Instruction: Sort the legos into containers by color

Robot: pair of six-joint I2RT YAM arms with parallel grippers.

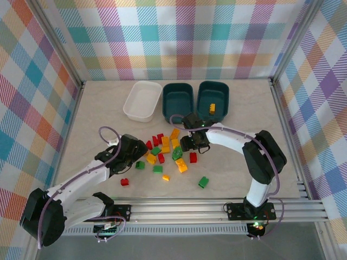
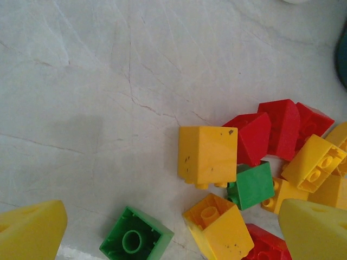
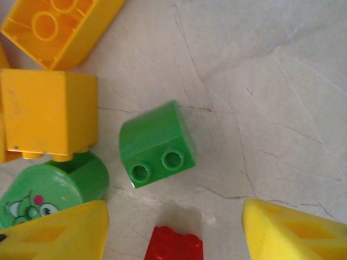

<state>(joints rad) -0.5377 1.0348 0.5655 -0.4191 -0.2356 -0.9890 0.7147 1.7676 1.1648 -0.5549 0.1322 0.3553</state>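
**STATUS: BOTH PINCERS SPREAD OVER THE BRICK PILE**

I am reading the scene from left to right. The left gripper (image 1: 129,155) is hanging over the left edge of the legos (image 1: 162,151), which are lying scattered mid-table. Its yellow fingers (image 2: 30,233) are standing wide apart and gripping nothing. In its wrist view I am seeing a yellow brick (image 2: 207,155), an upturned green brick (image 2: 135,236) and red bricks (image 2: 271,130) lying on the table (image 1: 244,124).

The white tub (image 1: 142,101) is sitting at the back, with a dark teal tub (image 1: 178,100) just beside it.

The right gripper (image 1: 193,142) is hovering at the pile's right edge, likewise spread and holding nothing. A curved green brick (image 3: 157,143) is lying ahead of its fingertips.

The second teal tub (image 1: 219,92) is holding one yellow-orange brick (image 1: 212,108).
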